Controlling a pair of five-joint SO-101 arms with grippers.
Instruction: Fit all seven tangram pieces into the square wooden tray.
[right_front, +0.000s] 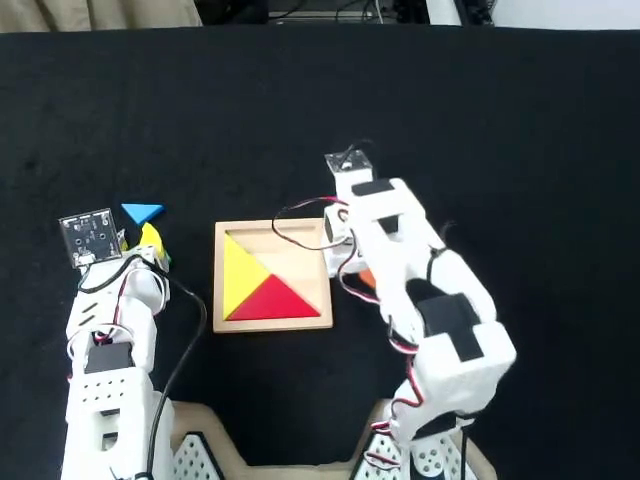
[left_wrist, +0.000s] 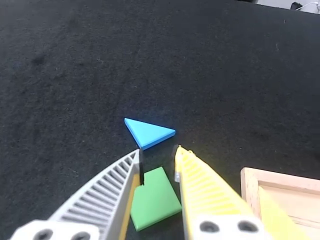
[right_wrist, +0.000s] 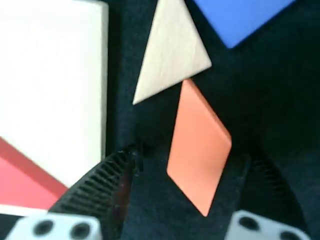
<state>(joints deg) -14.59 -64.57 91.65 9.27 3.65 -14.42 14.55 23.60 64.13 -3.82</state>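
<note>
From above, the square wooden tray (right_front: 272, 326) holds two pieces, one yellow triangle (right_front: 240, 275) and one red triangle (right_front: 272, 300); one light-blue triangle (right_front: 141, 212) lies at its nine o'clock. At the left wrist, the left gripper (left_wrist: 158, 151) has its jaws apart over one green square piece (left_wrist: 154, 199). At the right wrist, the right gripper (right_wrist: 190, 155) has its jaws spread around one orange parallelogram (right_wrist: 199, 150), near one pale wooden triangle (right_wrist: 172, 50) and one dark-blue piece (right_wrist: 237, 17).

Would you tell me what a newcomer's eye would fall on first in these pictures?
The wooden tray at the middle of the black table, with a yellow triangle and a red triangle in it. On one side the left claw is open over a green piece near a light blue triangle. On the other, the open right claw straddles an orange parallelogram beside the tray.
</note>
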